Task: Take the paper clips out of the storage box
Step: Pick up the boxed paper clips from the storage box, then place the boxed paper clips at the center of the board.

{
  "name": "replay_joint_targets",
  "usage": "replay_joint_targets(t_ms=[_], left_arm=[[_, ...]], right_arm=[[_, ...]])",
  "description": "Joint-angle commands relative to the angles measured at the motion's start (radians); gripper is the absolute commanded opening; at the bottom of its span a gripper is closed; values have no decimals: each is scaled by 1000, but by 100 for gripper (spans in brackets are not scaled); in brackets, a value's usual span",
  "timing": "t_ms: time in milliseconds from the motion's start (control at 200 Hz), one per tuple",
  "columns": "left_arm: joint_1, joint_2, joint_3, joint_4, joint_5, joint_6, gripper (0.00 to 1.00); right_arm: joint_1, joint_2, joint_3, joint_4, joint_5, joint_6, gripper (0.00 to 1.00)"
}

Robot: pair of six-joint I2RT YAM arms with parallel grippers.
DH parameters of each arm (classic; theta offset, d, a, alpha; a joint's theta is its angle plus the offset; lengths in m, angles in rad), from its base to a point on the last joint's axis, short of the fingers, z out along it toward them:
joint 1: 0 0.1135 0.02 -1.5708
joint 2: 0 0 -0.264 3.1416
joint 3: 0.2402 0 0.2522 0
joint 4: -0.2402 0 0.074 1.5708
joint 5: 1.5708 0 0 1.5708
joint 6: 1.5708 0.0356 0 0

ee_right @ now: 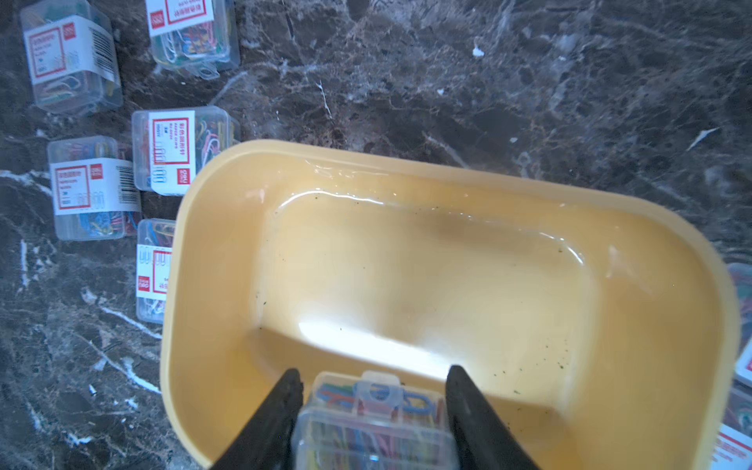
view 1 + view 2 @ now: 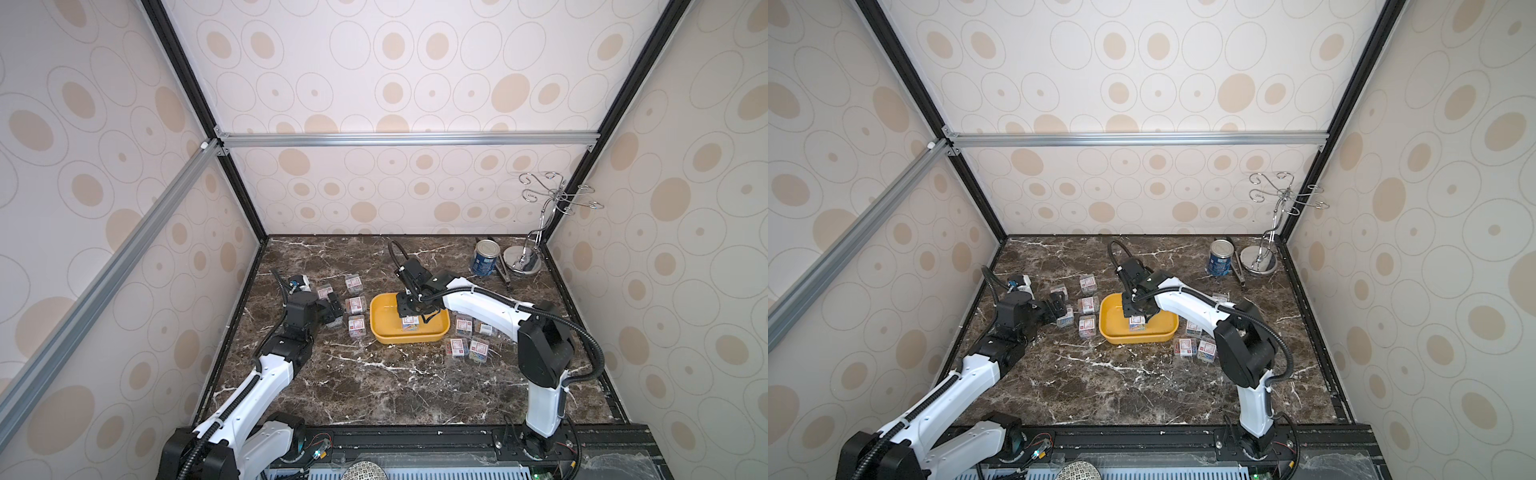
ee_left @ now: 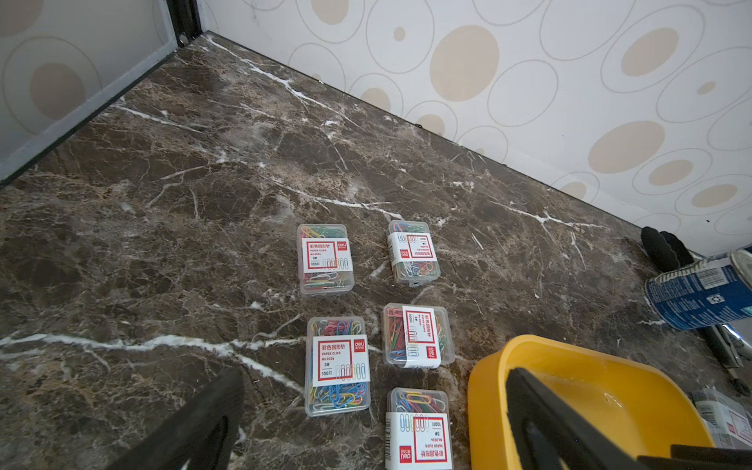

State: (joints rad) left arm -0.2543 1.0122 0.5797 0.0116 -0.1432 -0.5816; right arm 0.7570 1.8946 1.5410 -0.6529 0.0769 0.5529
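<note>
Nearest, on the marble table [image 2: 374, 386], several boxes of paper clips [image 2: 456, 347] are set right of the yellow storage box [image 2: 376, 320]. Inside it, by its near wall, one clip box [image 2: 410, 321] is clamped between the fingers of the right gripper [image 1: 372, 378]. Left of the storage box, five more clip boxes [image 3: 337, 366] are laid out; the left gripper [image 2: 333, 308] is held over them, fingers wide apart. Farthest back, a blue can [image 2: 484, 259] and a chrome stand [image 2: 523, 262] are seen.

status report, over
Left end effector open, by the boxes on the table. Right end effector shut on the only paper clip box in the storage box. Nothing blocks the lift.
</note>
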Motion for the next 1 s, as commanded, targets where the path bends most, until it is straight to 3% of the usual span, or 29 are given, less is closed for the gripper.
replay_joint_targets(t_ms=[0, 200, 450, 595, 670, 830, 990], left_arm=[[2, -14, -14, 2, -39, 37, 100], [3, 28, -125, 144, -233, 100, 100], [6, 40, -170, 196, -263, 55, 100], [10, 30, -182, 175, -281, 18, 100], [15, 12, -140, 63, -284, -24, 100], [15, -120, -67, -136, -288, -23, 100], [16, -355, -232, -129, -318, -38, 100]], right_arm=[[-2, -69, -55, 7, 19, 5, 50], [1, -177, -167, 26, 38, 10, 50], [36, -302, -318, 67, 87, 2, 50], [129, -280, -282, 65, 127, -17, 50], [178, -242, -236, 71, 127, -20, 50], [286, -134, -120, 105, 133, -43, 50], [323, -15, -49, 189, 102, -24, 50]])
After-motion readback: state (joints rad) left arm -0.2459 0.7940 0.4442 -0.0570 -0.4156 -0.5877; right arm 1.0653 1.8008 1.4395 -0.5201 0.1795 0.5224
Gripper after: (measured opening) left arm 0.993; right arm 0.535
